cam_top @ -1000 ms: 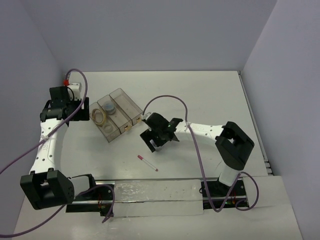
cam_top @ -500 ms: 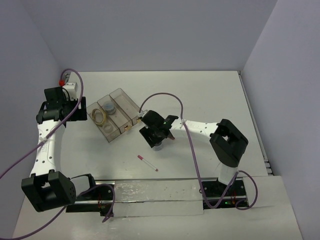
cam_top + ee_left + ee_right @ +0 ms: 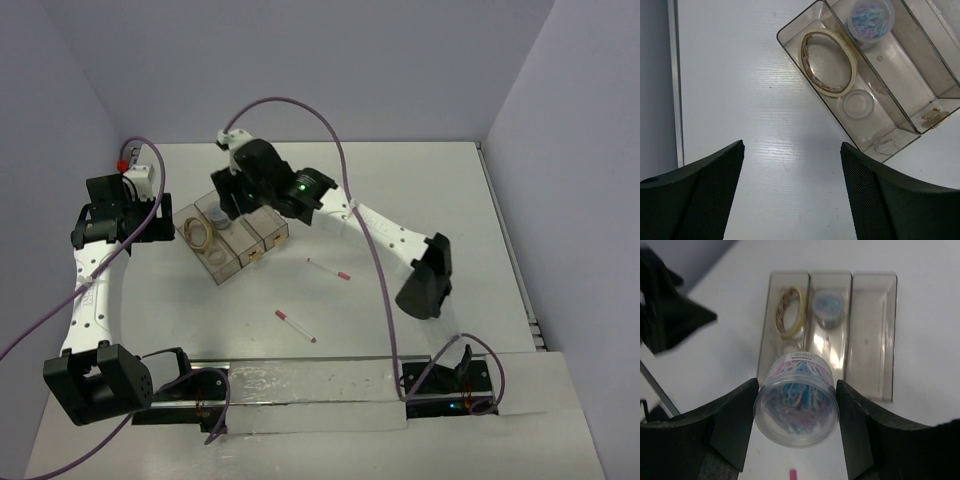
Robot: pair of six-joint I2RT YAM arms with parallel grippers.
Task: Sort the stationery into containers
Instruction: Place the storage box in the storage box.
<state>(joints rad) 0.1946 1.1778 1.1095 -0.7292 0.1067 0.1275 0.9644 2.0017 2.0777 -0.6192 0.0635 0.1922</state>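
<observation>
Spread wide with nothing between its fingers, the left gripper [image 3: 792, 150] hangs over the bare table [image 3: 740, 90] just left of the three joined bins [image 3: 872, 340]. The left bin holds a tan tape ring [image 3: 806, 57] with a whitish tape ring [image 3: 844, 106] just beside it. The middle bin holds a clear tub [image 3: 871, 19] of bluish paper clips. The right gripper [image 3: 796, 390] is up above the bins, its jaws pinching a second clear tub [image 3: 796, 412] of coloured clips by its sides, off the table. Further right, a white pen [image 3: 295, 326] with a red cap lies on the table nearer the arm bases. A second pen [image 3: 328, 267] lies beyond it, and both are apart from the bins.
</observation>
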